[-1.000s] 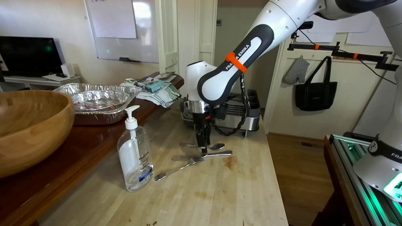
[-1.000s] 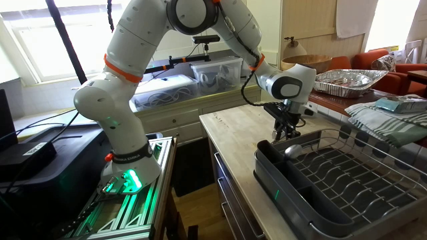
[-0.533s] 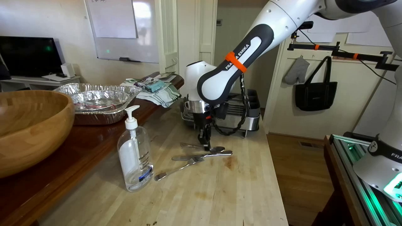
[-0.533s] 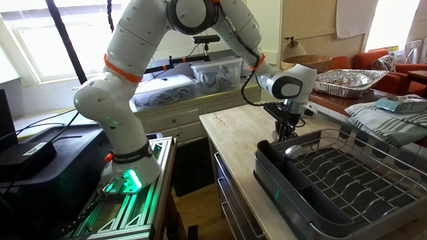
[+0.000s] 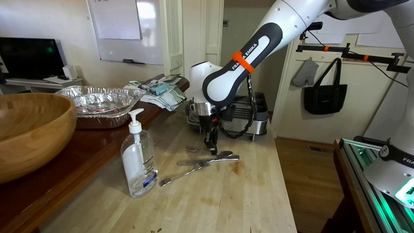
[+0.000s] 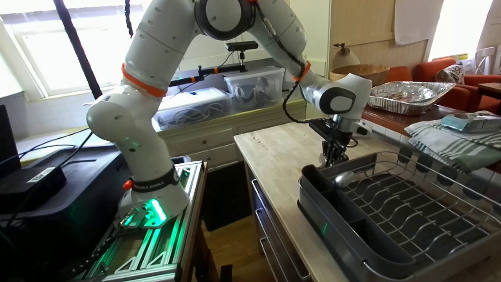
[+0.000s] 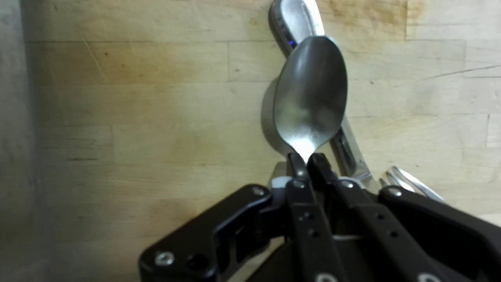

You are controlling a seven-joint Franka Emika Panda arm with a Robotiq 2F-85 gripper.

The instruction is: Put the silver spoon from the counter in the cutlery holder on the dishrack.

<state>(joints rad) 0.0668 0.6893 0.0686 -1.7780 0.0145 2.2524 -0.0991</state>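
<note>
- Wooden counter (image 5: 245, 200), pale and grained; a soap bottle (image 5: 139, 165) stands upright on it.
- Beside the counter, a reddish-brown ledge (image 5: 97, 149) bears a wooden bowl (image 5: 35, 139) and foil trays (image 5: 106, 121).
- Gripper (image 7: 306, 158): it points down, its two fingers (image 7: 321, 168) clenched on the neck of the silver spoon (image 7: 311, 90), with only that thin strip of metal between the tips.
- Silver spoon: held just behind its head, low at the counter; whether any part rests there cannot be told.
- Knife (image 7: 348, 149): on the counter, partly hidden by the silver spoon's head in the wrist view.
- Fork (image 5: 179, 176): on the counter, tines just beside the knife.
- In an exterior view, the dishrack (image 6: 407, 213) stands on the counter; a dark cutlery holder (image 6: 332, 227) runs along its end, and another spoon (image 6: 344, 179) shows there, its compartment unclear.
</note>
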